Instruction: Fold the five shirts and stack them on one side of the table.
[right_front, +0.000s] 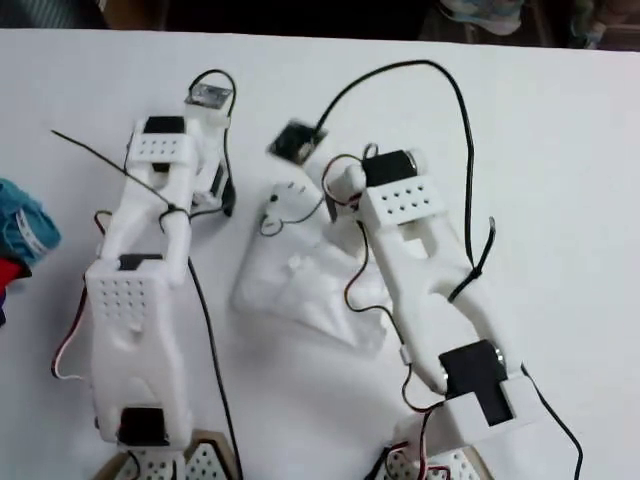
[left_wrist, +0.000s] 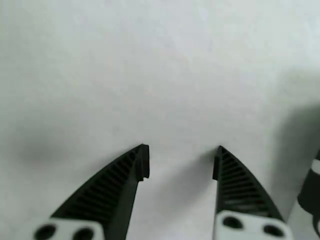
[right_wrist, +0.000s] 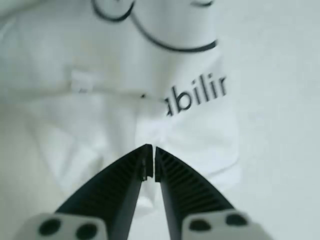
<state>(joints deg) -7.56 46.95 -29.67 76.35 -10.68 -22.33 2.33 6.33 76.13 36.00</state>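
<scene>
A white shirt (right_front: 300, 285) with black print lies crumpled on the white table (right_front: 560, 150), between the two arms. In the right wrist view my right gripper (right_wrist: 150, 162) sits low over this shirt (right_wrist: 90, 110), its black fingers pressed together on a raised fold of the fabric, just below the print. My left gripper (left_wrist: 181, 155) is open over bare table (left_wrist: 150, 60), nothing between its fingers. From above, its dark fingertips (right_front: 228, 197) stand just left of the shirt's far end.
A bundle of blue and red shirts (right_front: 22, 235) lies at the table's left edge. Black cables (right_front: 455, 110) loop over the table around the right arm. Both arm bases stand at the near edge. The far and right parts of the table are bare.
</scene>
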